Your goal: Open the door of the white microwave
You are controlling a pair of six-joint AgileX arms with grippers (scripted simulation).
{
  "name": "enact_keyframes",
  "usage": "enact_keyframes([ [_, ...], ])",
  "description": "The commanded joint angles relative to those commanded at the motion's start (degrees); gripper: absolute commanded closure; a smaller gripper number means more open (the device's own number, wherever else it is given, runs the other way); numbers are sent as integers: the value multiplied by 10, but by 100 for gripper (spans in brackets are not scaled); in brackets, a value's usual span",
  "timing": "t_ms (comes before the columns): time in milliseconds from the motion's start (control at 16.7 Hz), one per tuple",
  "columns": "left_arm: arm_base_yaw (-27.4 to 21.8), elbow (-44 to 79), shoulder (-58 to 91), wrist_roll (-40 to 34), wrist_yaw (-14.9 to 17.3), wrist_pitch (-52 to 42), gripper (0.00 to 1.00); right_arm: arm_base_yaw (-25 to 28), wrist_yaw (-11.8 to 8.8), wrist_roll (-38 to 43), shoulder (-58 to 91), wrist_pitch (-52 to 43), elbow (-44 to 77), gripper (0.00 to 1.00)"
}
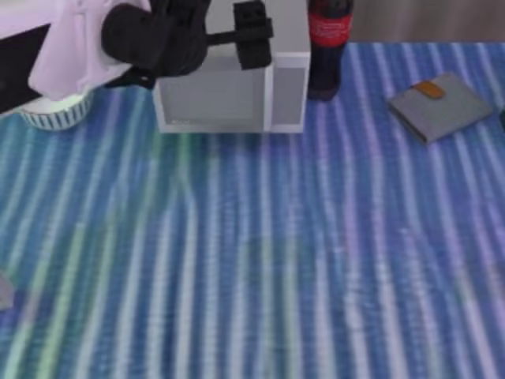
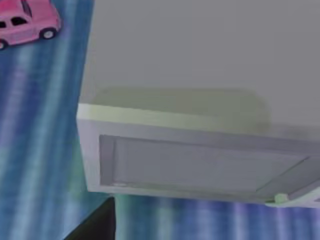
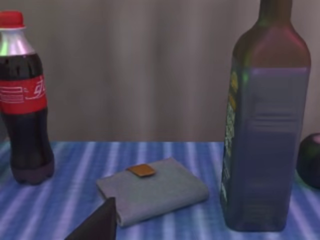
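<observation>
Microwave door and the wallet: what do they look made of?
Door: looks like a matte white plastic frame around a flat grey window, maybe glass; no glare settles it. Wallet: soft grey fabric or felt, with a small tan, leather-like tab.

Cola bottle [image 3: 25, 100] with red label bearing white script, not legible, olive-oil bottle [image 3: 265, 120] side label unreadable

Left arm [image 1: 158, 35] outstretched at far left, its gripper [image 1: 252, 35] forward.
</observation>
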Motion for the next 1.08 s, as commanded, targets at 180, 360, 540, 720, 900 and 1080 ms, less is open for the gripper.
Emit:
enact_keyframes([
  [180,-40,91,119,-33,-25,-38,0,0,0,0,0,0,0,0],
  [360,-65,145,189,-52,-41,-65,0,0,0,0,0,0,0,0],
  [540,-72,160,207,-57,-46,-73,0,0,0,0,0,0,0,0],
  [720,-72,160,207,-57,-46,-73,0,0,0,0,0,0,0,0],
  [900,-67,165,216,-52,-43,-64,0,0,0,0,0,0,0,0],
  [1080,-51,192,276,-37,-33,-30,0,0,0,0,0,0,0,0],
])
